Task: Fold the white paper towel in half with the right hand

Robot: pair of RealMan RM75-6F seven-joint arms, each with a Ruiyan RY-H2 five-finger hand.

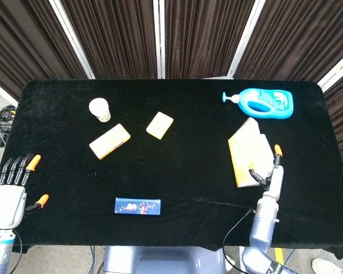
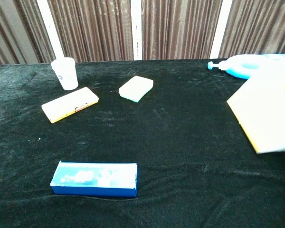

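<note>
The white paper towel (image 1: 247,149) lies at the right of the black table (image 1: 177,171), below the blue bottle. Its left flap is lifted and swung over the right half, showing a cream underside with an orange-tinted edge. In the chest view the towel (image 2: 270,114) fills the right edge as a tilted sheet. My right hand (image 1: 270,178) is spread open at the flap's near right corner, thumb on the left and a finger up the right side. My left hand (image 1: 8,191) hangs off the table's near left corner, fingers apart, holding nothing.
A blue pump bottle (image 1: 263,103) lies just behind the towel. A white cup (image 1: 100,109), an orange box (image 1: 109,141) and a yellow sponge (image 1: 159,125) sit at the back left. A blue box (image 1: 137,205) lies near the front edge.
</note>
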